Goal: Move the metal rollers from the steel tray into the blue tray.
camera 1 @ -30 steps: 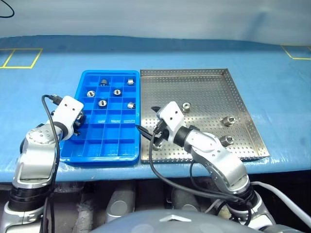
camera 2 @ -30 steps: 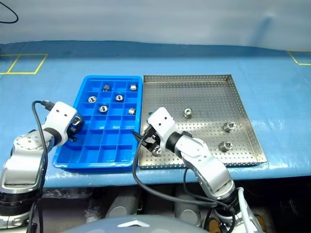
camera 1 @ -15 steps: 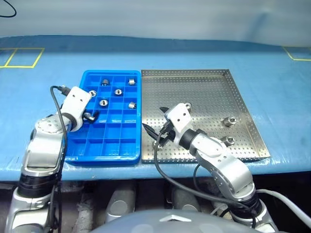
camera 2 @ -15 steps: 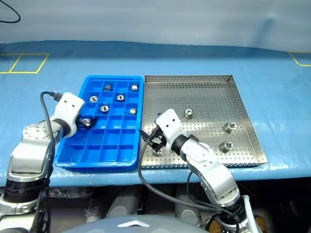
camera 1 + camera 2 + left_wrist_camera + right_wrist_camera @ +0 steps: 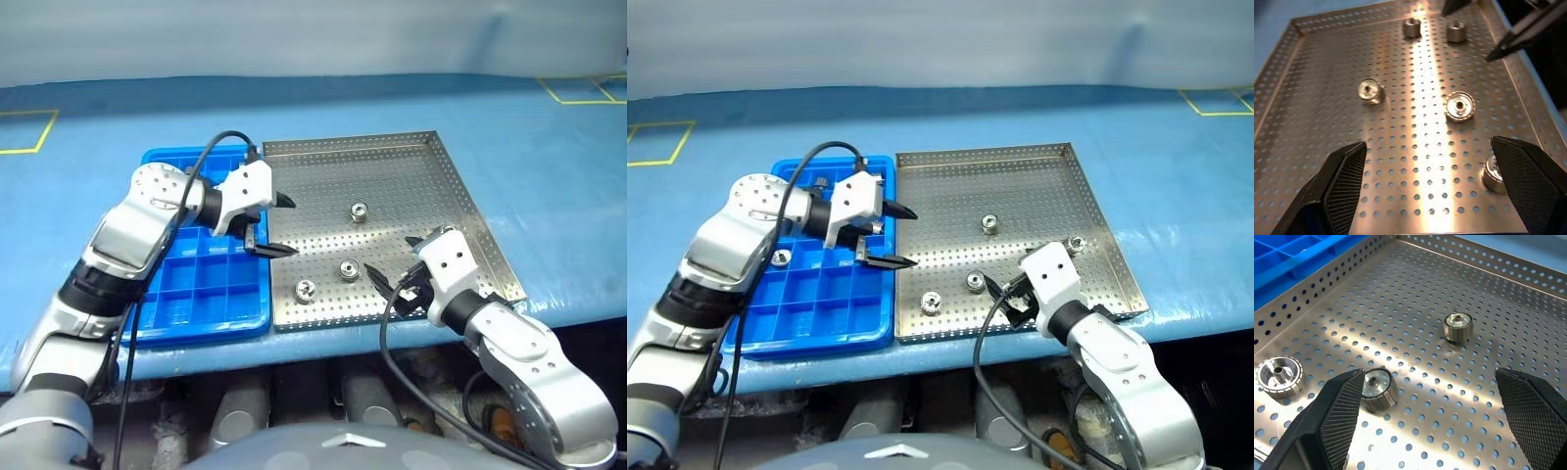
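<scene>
While both grippers stood wide open and empty, the left gripper over the seam between the blue tray and the steel tray, the right gripper near its front rim, shiny short-cylinder metal rollers lay scattered on the perforated floor.

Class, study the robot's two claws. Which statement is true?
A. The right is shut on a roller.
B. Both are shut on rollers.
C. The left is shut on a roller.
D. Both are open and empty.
D: the left claw and the right claw both have spread fingers with nothing between them, and the metal rollers lie loose on the steel tray.
</scene>
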Robot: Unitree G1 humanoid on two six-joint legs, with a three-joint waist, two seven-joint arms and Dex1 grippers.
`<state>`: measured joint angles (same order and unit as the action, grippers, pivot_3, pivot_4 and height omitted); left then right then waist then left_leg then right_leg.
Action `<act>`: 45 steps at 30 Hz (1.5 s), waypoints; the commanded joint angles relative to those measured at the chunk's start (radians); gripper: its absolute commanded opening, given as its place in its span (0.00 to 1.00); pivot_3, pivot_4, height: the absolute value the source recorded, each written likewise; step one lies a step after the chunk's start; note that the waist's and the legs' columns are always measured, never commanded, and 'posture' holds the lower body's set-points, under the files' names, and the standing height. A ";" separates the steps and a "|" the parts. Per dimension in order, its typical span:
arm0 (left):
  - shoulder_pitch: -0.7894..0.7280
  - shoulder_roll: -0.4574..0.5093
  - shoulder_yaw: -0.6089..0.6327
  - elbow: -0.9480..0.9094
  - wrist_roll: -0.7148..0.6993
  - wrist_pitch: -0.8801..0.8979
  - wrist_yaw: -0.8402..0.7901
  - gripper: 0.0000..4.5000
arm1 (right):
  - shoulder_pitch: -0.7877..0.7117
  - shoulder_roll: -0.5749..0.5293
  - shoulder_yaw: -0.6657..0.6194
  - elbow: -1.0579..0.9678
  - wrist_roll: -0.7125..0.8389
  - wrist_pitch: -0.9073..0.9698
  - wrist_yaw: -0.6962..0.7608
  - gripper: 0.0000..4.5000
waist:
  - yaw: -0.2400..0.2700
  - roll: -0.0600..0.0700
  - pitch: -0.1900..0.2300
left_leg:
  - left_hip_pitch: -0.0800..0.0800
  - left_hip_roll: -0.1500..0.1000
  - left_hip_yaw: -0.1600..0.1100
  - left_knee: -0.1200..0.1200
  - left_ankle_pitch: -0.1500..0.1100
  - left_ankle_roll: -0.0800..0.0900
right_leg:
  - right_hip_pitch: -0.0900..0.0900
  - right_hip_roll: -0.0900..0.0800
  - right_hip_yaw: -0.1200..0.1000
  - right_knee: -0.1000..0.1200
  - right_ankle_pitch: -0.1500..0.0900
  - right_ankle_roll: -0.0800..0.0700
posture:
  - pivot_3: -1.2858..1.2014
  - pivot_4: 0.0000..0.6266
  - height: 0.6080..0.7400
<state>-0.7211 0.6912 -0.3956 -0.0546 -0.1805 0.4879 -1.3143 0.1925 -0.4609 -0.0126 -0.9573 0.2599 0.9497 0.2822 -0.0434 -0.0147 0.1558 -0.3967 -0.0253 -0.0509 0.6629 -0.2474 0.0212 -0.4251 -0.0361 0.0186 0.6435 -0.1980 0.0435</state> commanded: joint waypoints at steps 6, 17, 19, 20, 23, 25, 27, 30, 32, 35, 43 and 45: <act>-0.130 -0.085 -0.205 0.250 0.177 -0.223 -0.159 0.99 | 0.045 0.076 0.020 -0.064 -0.012 -0.012 -0.083 1.00 | -0.027 0.000 0.000 | 0.000 -0.001 0.001 0.002 0.000 0.003 | 0.000 0.000 0.004 0.000 0.001 0.002 | 0.45 0.24 1.00; -0.143 -0.192 -0.269 0.398 0.277 -0.350 -0.221 0.99 | 0.125 0.043 0.095 -0.068 -0.053 -0.115 -0.076 1.00 | -0.054 0.000 0.000 | -0.001 0.000 0.003 0.002 -0.001 0.004 | -0.002 0.001 0.006 0.000 0.002 0.003 | 0.43 0.24 1.00; -0.142 -0.200 -0.275 0.409 0.289 -0.360 -0.227 0.99 | 0.133 0.030 0.111 -0.064 -0.064 -0.129 -0.072 1.00 | -0.057 0.000 0.000 | -0.001 0.000 0.003 0.003 -0.001 0.004 | -0.002 0.001 0.006 0.000 0.002 0.003 | 0.43 0.24 1.00; -0.142 -0.201 -0.279 0.411 0.296 -0.369 -0.233 0.99 | 0.135 0.030 0.113 -0.062 -0.065 -0.135 -0.073 1.00 | -0.058 0.000 0.000 | -0.001 0.000 0.003 0.003 -0.001 0.004 | -0.001 0.001 0.006 0.000 0.002 0.003 | 0.43 0.24 1.00; -0.134 -0.209 -0.283 0.407 0.309 -0.376 -0.243 0.99 | 0.133 0.036 0.116 -0.053 -0.067 -0.148 -0.077 1.00 | -0.063 0.000 0.000 | -0.001 0.000 0.003 0.004 -0.001 0.004 | -0.001 0.001 0.007 0.000 0.002 0.004 | 0.43 0.24 1.00; -0.132 -0.212 -0.284 0.404 0.313 -0.377 -0.252 0.91 | 0.128 0.040 0.118 -0.047 -0.069 -0.152 -0.080 1.00 | -0.066 0.000 0.000 | -0.001 0.000 0.003 0.004 -0.001 0.004 | -0.001 0.001 0.007 0.000 0.002 0.004 | 0.43 0.24 1.00; -0.131 -0.214 -0.283 0.403 0.316 -0.377 -0.258 0.79 | 0.125 0.041 0.119 -0.044 -0.069 -0.154 -0.080 1.00 | -0.067 0.000 0.000 | -0.001 0.000 0.003 0.004 -0.001 0.004 | -0.001 0.001 0.007 0.000 0.002 0.004 | 0.43 0.24 1.00; -0.127 -0.193 -0.305 0.371 0.300 -0.365 -0.296 0.58 | 0.113 0.046 0.122 -0.035 -0.072 -0.157 -0.083 1.00 | -0.071 0.000 0.000 | -0.001 0.000 0.003 0.004 -0.001 0.004 | -0.001 0.001 0.007 0.000 0.002 0.004 | 0.43 0.24 1.00; -0.126 -0.172 -0.330 0.344 0.284 -0.357 -0.300 0.44 | 0.102 0.051 0.123 -0.028 -0.073 -0.159 -0.085 1.00 | -0.075 0.000 0.000 | -0.001 0.000 0.003 0.004 -0.001 0.004 | -0.001 0.001 0.007 0.000 0.002 0.004 | 0.43 0.24 1.00; -0.127 -0.167 -0.327 0.324 0.276 -0.345 -0.300 0.35 | 0.091 0.056 0.126 -0.021 -0.076 -0.158 -0.085 1.00 | -0.076 0.000 0.000 | -0.001 0.000 0.003 0.004 -0.001 0.004 | -0.001 0.001 0.007 0.000 0.002 0.004 | 0.43 0.24 1.00; -0.133 -0.209 -0.244 0.309 0.265 -0.318 -0.229 0.35 | 0.074 0.059 0.130 -0.009 -0.078 -0.158 -0.078 1.00 | -0.075 0.000 0.000 | -0.001 0.000 0.003 0.004 -0.001 0.004 | -0.001 0.001 0.007 0.000 0.002 0.004 | 0.44 0.24 1.00; -0.135 -0.220 -0.225 0.306 0.260 -0.311 -0.210 0.35 | 0.070 0.059 0.132 -0.006 -0.079 -0.157 -0.077 1.00 | -0.074 0.000 0.000 | -0.002 0.000 0.002 0.004 -0.001 0.004 | -0.001 0.001 0.007 0.000 0.002 0.005 | 0.44 0.24 1.00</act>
<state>-0.8400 0.4795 -0.6634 0.2913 0.0999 0.1692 -1.5428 0.2720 -0.4029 0.1210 -0.9488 0.1840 0.8118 0.2026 -0.1174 -0.0147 0.1557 -0.3982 -0.0255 -0.0483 0.6670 -0.2484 0.0253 -0.4263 -0.0348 0.0261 0.6435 -0.1954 0.0486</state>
